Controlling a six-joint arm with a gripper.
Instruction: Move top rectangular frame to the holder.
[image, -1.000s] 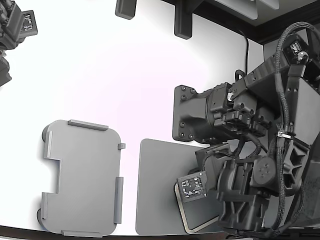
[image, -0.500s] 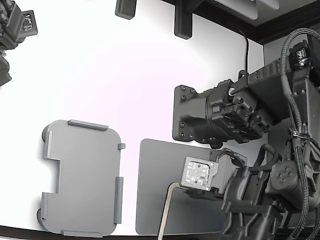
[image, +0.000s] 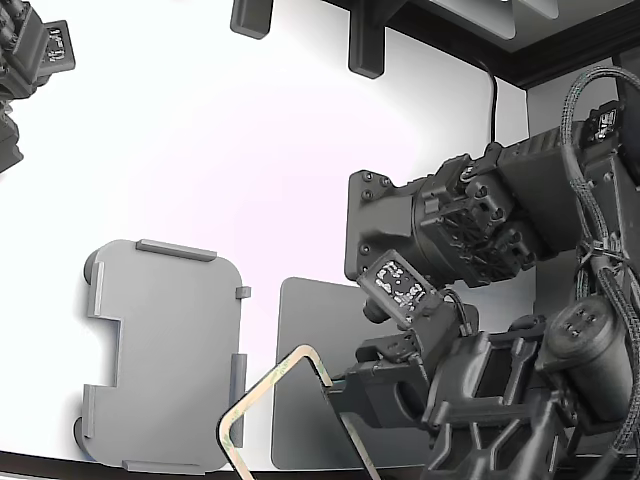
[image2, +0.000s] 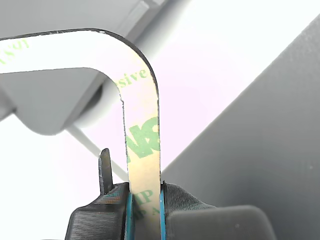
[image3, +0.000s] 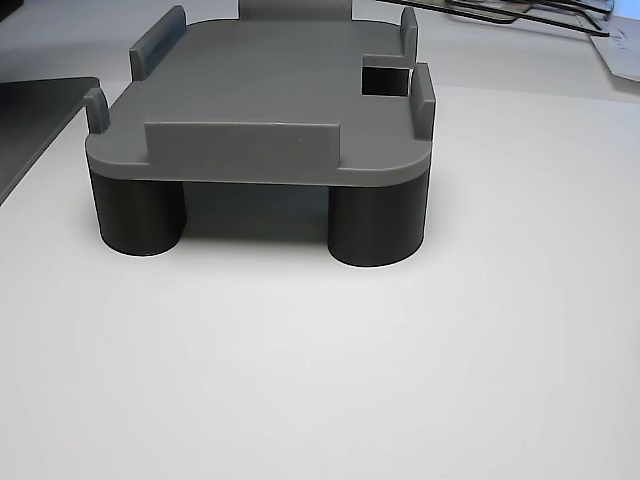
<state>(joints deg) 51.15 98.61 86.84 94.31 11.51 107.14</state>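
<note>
I had my gripper (image2: 145, 210) clenched on the top rectangular frame (image2: 142, 150), the jaws pinching one side of the pale ring between them; green lettering ran along the strip where it rose out of my grasp and curved round a corner. In the exterior view the frame (image: 262, 392) hung in the air, tilted, with one rounded corner low near the bottom edge of that view. It lay across the gap between the holder (image: 165, 350) on the exterior view's left and the dark flat pad (image: 305, 350) on its right, overlapping the near corner of each as seen from above. I could not tell whether it touched either.

The holder was a light grey tray with raised tabs along its edges and a notch cut into one side, and nothing lay in it. From the other view it (image3: 270, 110) stood on short dark cylindrical legs (image3: 375, 222) on the white table (image3: 400, 380), its top surface bare between the tabs. The pad lay flat on the table just beside the holder, partly hidden under my arm (image: 480, 380).
</note>
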